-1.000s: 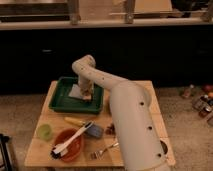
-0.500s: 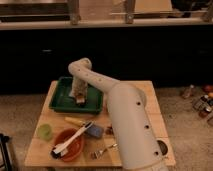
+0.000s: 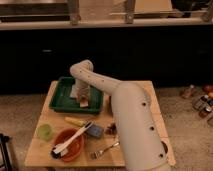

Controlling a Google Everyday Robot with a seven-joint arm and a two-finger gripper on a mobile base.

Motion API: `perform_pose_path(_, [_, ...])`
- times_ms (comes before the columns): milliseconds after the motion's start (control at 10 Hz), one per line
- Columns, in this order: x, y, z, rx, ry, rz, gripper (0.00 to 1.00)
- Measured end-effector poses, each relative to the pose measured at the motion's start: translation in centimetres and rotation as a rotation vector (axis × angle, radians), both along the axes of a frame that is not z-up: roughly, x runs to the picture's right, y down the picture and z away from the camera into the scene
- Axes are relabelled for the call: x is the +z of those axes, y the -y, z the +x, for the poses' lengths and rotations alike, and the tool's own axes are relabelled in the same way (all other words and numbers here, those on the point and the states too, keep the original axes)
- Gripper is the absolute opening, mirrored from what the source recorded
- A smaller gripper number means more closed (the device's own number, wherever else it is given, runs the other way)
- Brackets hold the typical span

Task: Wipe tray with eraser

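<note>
Tray (image 3: 62, 100), dark green, lies on the upper left part of the wooden table (image 3: 146, 96), left of the frame's centre. The white arm (image 3: 131, 125) rises from the lower right, runs up and left across the table to an elbow above the tray's far rim, then bends straight down into the tray. The gripper (image 3: 82, 99) points down over the tray's right half, close to its floor. The eraser (image 3: 83, 104), a small pale tan block, is held in the gripper's tip, close to the tray floor near the front rim. In front of the tray, toward the lower left of the frame, a yellow stick (image 3: 74, 121) lies on the table. A blue-grey block (image 3: 95, 131) lies just right of it, and a pale green cup (image 3: 45, 132) stands near the left edge. An orange-red bowl (image 3: 64, 149) holds a white-handled utensil (image 3: 74, 140) that juts out toward the block. A fork (image 3: 104, 149) lies to the bowl's right, beside the arm.
</note>
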State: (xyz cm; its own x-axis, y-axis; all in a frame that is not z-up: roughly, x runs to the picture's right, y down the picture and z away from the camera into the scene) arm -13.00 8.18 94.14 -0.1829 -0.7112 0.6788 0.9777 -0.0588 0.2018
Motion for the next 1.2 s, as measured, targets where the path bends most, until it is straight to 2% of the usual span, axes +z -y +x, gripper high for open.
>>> perform_pose_path(300, [0.7,0.7,2.4,0.003,-0.082,0.012,0.04])
perform_pose_path(600, [1.6,3.5,2.6,0.030,-0.115,0.071,0.04])
perform_pose_path(800, [1.9,4.4,1.1,0.039,-0.095,0.096,0.04])
perform_pose_path(1000, [2.4,4.1,-0.9,0.040,-0.051,0.090,0.04])
perform_pose_path(1200, [2.6,3.6,-1.7,0.041,-0.010,0.081,0.04])
